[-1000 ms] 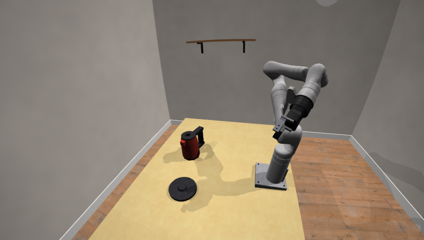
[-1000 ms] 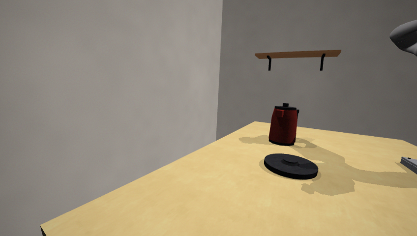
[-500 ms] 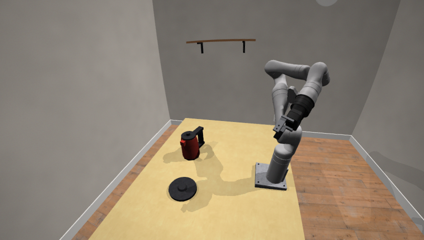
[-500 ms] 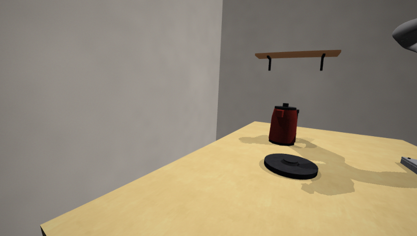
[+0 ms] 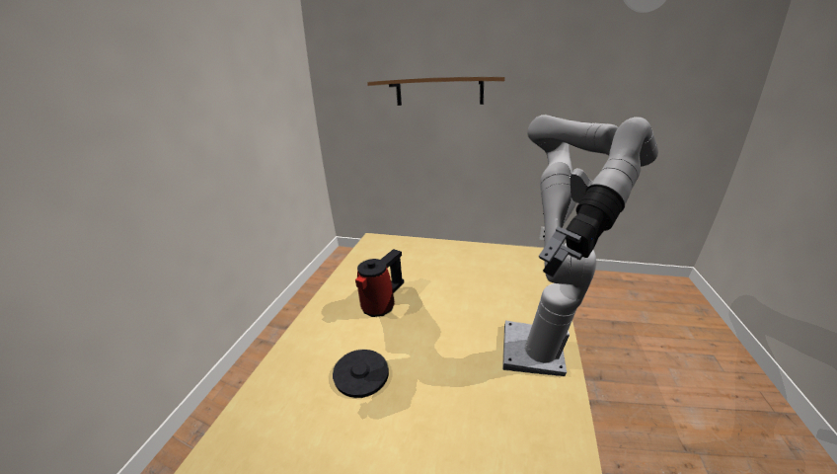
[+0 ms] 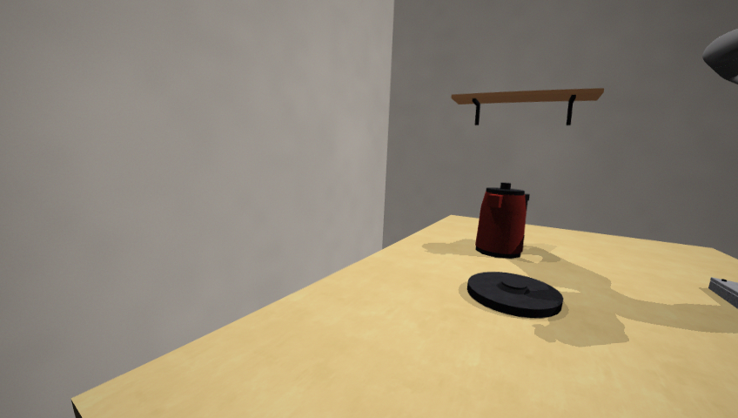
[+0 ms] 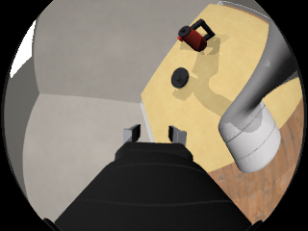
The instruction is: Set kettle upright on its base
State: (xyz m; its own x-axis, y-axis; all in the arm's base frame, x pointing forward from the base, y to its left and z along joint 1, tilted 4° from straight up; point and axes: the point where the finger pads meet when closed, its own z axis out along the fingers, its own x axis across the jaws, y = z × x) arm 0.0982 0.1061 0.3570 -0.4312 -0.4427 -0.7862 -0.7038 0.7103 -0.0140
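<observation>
Red kettle [image 5: 375, 287] stands upright on the table [image 5: 470, 423], well apart from its black base [image 5: 359, 372], stud [image 5: 359, 369] uncovered. Gripper [image 5: 555, 253] hangs high beside the arm's own column, fingers spread wide, holding nothing.

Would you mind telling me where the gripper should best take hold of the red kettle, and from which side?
Probably by the black handle. The kettle stands upright on the table, apart from the base, its handle opposite the spout, toward the far edge. The open, empty gripper could come from that side, closing across the upright bar; the body looks too wide.
</observation>
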